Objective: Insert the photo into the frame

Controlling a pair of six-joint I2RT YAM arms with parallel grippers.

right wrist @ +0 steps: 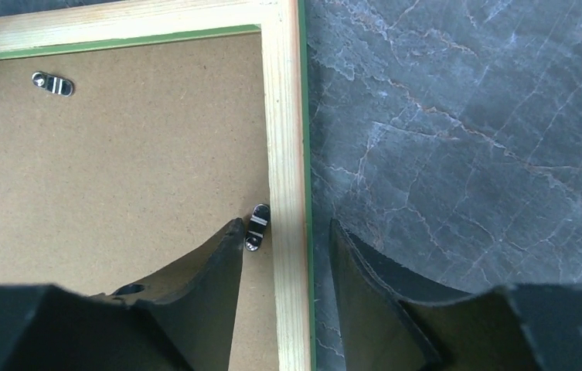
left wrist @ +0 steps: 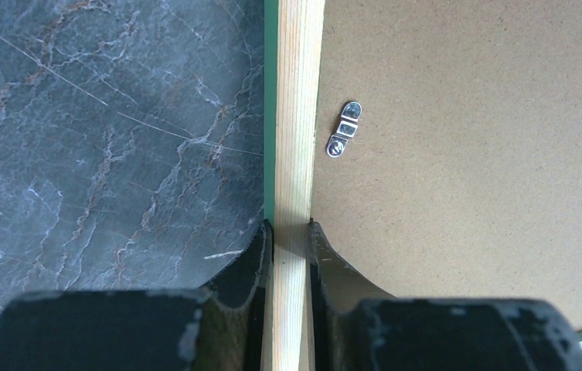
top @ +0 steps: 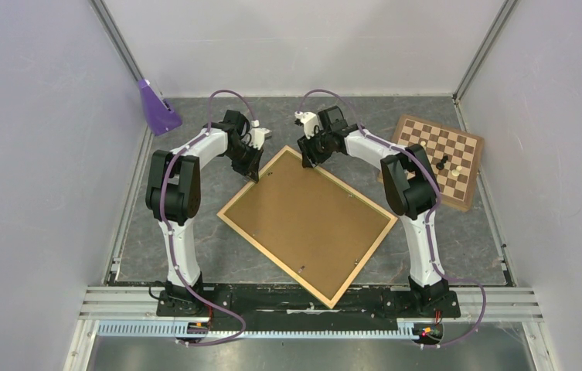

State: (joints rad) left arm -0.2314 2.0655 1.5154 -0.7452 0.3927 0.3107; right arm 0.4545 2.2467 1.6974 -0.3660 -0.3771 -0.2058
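Note:
The frame (top: 276,261) lies back side up on the dark marble table, turned like a diamond, with pale wood rails and a green edge. A brown hardboard panel (top: 307,224) fills it. My left gripper (top: 255,174) is at the upper-left rail, and in the left wrist view it (left wrist: 291,232) is shut on that rail (left wrist: 295,116). My right gripper (right wrist: 286,228) stands open astride the rail (right wrist: 284,116) near the far corner, with a gap on each side. The photo is out of view.
Small metal turn clips (right wrist: 256,226) (left wrist: 344,128) sit on the panel by the rails. A chessboard (top: 438,158) with a few pieces lies at the back right. A purple object (top: 156,108) stands at the back left. White walls enclose the table.

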